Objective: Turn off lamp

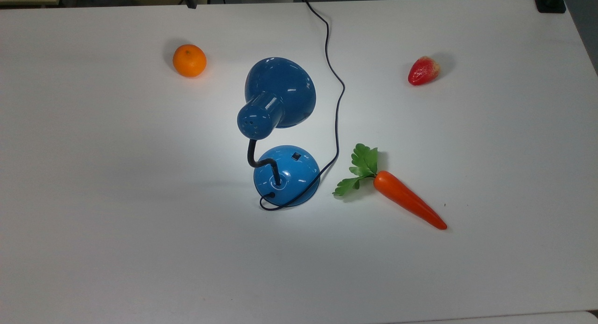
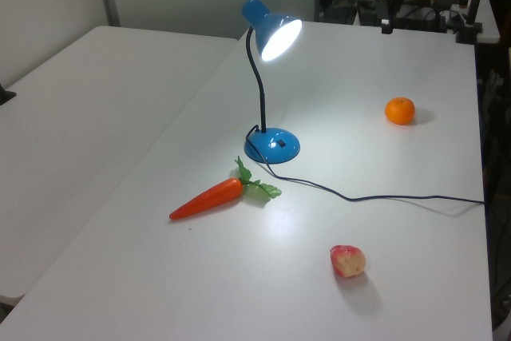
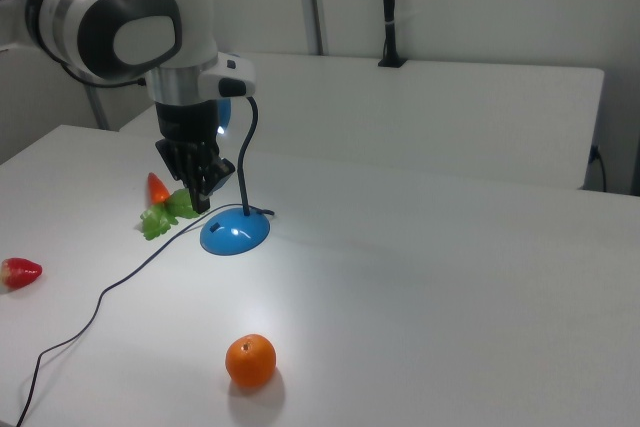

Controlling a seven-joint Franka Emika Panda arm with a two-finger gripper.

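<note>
The blue lamp stands mid-table, lit, its cone shade (image 1: 285, 88) (image 2: 275, 31) glowing and casting a bright patch on the table. A black bendy neck (image 1: 256, 157) joins it to the round domed base (image 1: 289, 177) (image 2: 273, 145) (image 3: 235, 232), which carries a small black switch (image 1: 295, 156). My gripper (image 1: 190, 3) (image 2: 386, 26) (image 3: 203, 201) hangs above the table's far edge in the top view, well away from the lamp. It is shut, with nothing between its fingers.
The black cord (image 1: 337, 109) snakes from the base to the top view's upper edge. An orange (image 1: 189, 60) lies at the top view's upper left, a strawberry (image 1: 423, 70) at the upper right, and a carrot (image 1: 409, 200) right of the base.
</note>
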